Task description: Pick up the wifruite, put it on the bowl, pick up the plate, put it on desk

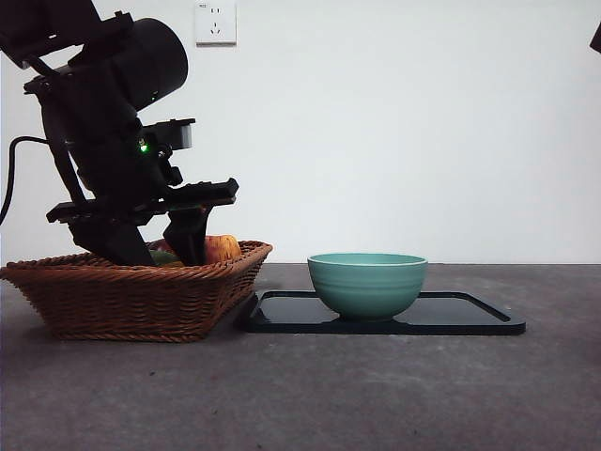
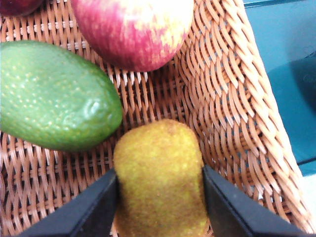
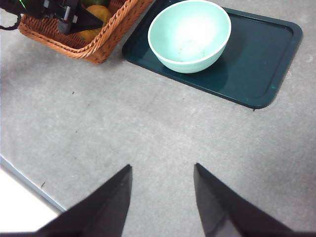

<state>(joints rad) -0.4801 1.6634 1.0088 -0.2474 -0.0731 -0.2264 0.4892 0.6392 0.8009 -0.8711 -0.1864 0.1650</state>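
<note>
Left gripper clenched on wifruite inside basket; green fruit, apple just ahead. Open now, let wifruite go in basket, then lift away empty. Right gripper released, waits above desk.

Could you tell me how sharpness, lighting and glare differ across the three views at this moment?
Front view: even light, the left gripper a dark silhouette over the basket, faint reflection on the tray. Left wrist view: close and soft-focused, the wifruite fuzzy between the fingers, colours saturated. Right wrist view: bright glare washes out the inside of the bowl; the desk looks pale.
</note>
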